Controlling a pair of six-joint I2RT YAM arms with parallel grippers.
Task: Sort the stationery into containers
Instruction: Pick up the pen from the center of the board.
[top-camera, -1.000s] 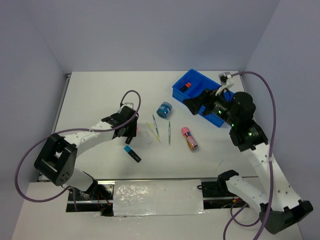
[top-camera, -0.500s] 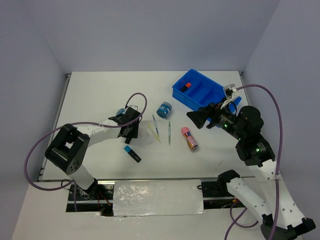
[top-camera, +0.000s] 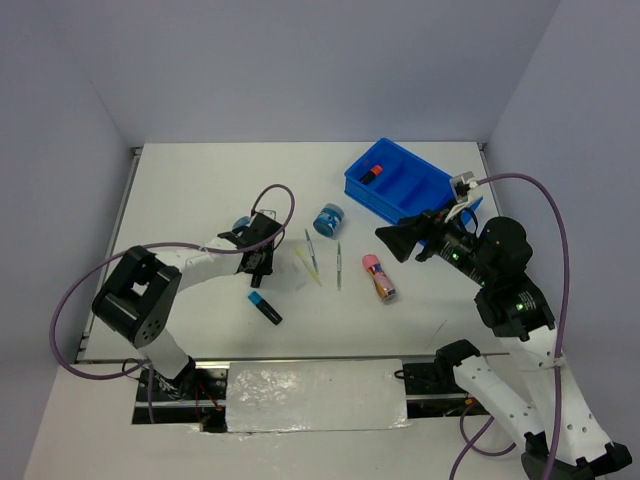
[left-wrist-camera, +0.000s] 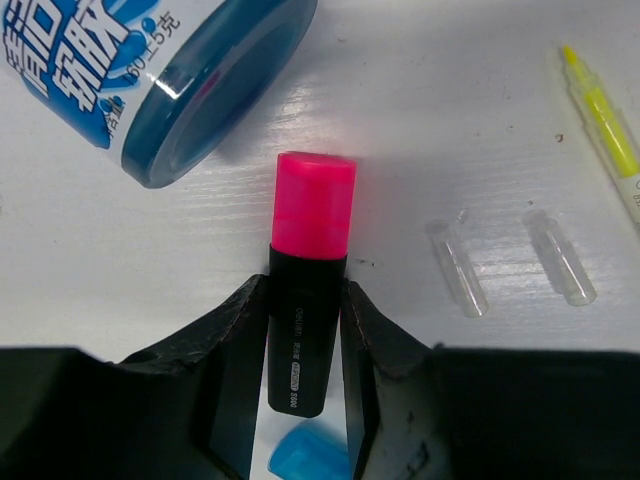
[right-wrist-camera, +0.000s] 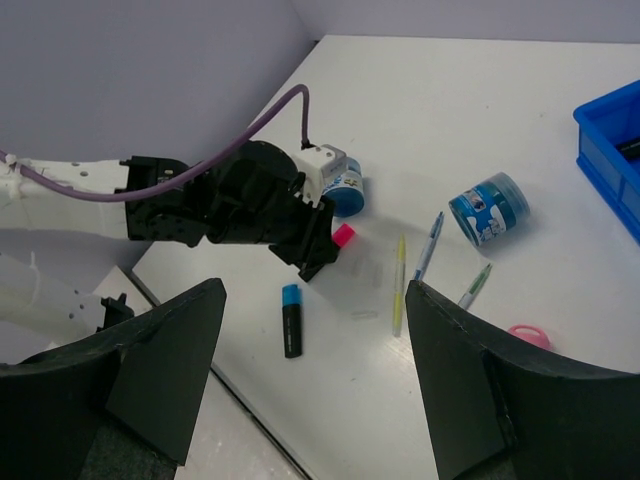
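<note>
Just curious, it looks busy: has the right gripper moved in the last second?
Yes. The right gripper has drawn back from the tray, nearer the cylinder.

left gripper (right-wrist-camera: 322, 256) at pink-capped highlighter (right-wrist-camera: 343, 236)

"The left fingers (left-wrist-camera: 235, 350) have narrowed; the pink highlighter (left-wrist-camera: 308, 290) between them is now touched on both sides."
"And the right fingers (right-wrist-camera: 165, 370) have backed off; the tray (top-camera: 370, 200) lies beyond them."
</note>
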